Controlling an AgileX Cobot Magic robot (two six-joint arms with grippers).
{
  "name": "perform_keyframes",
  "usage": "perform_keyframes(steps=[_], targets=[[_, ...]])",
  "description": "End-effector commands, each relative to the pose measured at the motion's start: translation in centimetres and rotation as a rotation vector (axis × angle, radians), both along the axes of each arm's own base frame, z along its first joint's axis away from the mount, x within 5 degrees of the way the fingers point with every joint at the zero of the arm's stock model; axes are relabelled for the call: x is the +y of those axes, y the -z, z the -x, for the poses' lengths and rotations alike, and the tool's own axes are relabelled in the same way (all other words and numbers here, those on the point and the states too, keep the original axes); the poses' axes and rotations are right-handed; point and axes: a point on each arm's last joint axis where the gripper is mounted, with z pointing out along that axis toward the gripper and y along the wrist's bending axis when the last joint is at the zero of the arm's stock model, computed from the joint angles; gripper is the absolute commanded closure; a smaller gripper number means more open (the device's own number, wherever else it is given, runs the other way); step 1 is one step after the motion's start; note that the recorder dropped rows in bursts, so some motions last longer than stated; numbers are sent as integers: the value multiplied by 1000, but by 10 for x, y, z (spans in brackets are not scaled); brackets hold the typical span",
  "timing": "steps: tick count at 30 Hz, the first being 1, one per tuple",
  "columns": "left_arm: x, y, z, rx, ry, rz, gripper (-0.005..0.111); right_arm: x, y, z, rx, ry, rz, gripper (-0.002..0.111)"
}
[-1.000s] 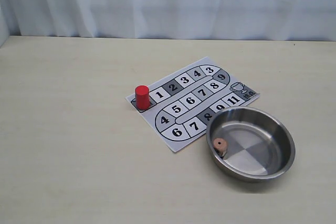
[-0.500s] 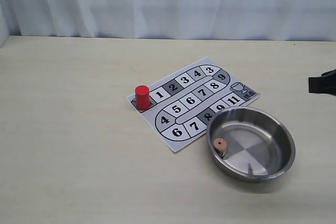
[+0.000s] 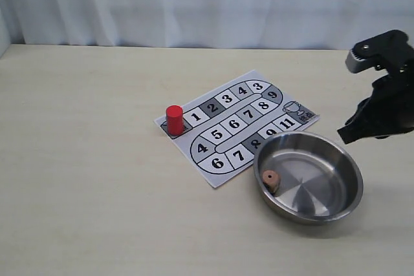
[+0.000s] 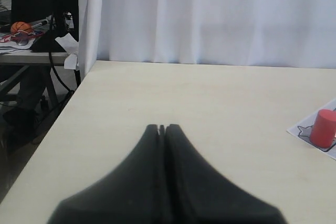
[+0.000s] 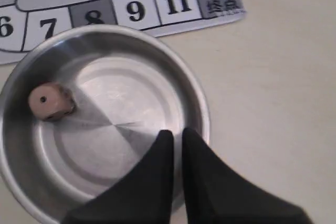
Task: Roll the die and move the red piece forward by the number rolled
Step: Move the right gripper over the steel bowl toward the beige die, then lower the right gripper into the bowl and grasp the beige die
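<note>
Soft, even daylight-white light fills all three views, bright with no hard shadows. On the pale worktop [image 3: 97, 192] the red piece [image 3: 174, 119] throws only a faint, short shadow. The steel bowl [image 3: 310, 141] carries fan-shaped light and dark reflections, not blown out. The exterior view is sharp. Close to their lenses, the left tool [image 4: 163, 128] and the right tool [image 5: 177, 134] are dark, featureless and blurred, and the die [image 5: 51, 100] is slightly soft.
</note>
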Motion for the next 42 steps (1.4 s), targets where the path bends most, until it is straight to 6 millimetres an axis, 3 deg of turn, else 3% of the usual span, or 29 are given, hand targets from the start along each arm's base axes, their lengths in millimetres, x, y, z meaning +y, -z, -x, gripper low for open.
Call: perform_keyframes(steps=[1,7,9,15,22,29,35,42], targets=[[0,0,0,-11,2,10,107,13,9,-17,19,-230,-42,84],[0,0,0,-11,2,10,107,19,20,-41,46,-237,-94,42],[0,0,0,-11,2,10,107,19,26,-44,72,-241,-99,36],[0,0,0,-11,2,10,107,25,41,-42,149,-313,-108,37],[0,0,0,-11,2,10,107,85,43,-27,83,-727,38,50],[0,0,0,-11,2,10,107,80,48,-32,43,-806,209,50],[0,0,0,-11,2,10,107,90,70,-36,76,-818,201,50],[0,0,0,-11,2,10,107,91,77,-35,104,-829,201,50]])
